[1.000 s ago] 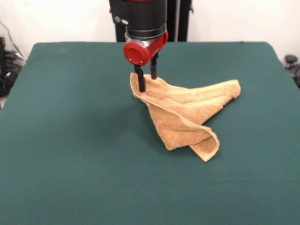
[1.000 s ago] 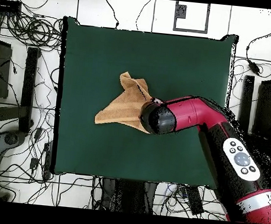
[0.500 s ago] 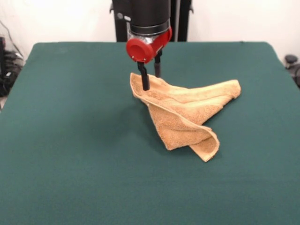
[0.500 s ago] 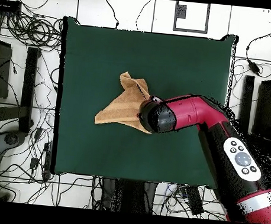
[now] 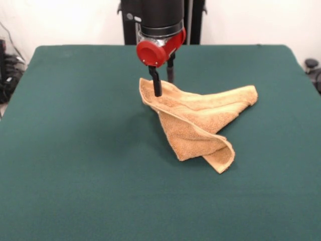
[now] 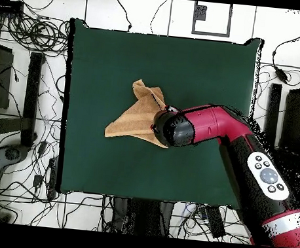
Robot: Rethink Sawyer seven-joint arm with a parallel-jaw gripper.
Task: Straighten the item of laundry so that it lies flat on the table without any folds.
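The item of laundry (image 5: 198, 123) is a tan-orange towel lying crumpled and folded over itself near the middle of the green table (image 5: 75, 150). One corner sticks up at its left end and a rolled fold points toward the front. My gripper (image 5: 164, 84) hangs over that raised left corner. It is open, with one finger in front of the towel's edge and the other behind it. From overhead the towel (image 6: 137, 118) shows as a folded triangle, and the arm's black end (image 6: 175, 130) hides the gripper and covers the towel's right end.
The red arm (image 6: 242, 151) reaches in over the table's lower right part in the overhead view. Cables and equipment lie on the floor (image 6: 29, 39) around the table.
The gripper has shifted slightly to the right and a little upward in the front view. The towel has kept its shape and place.
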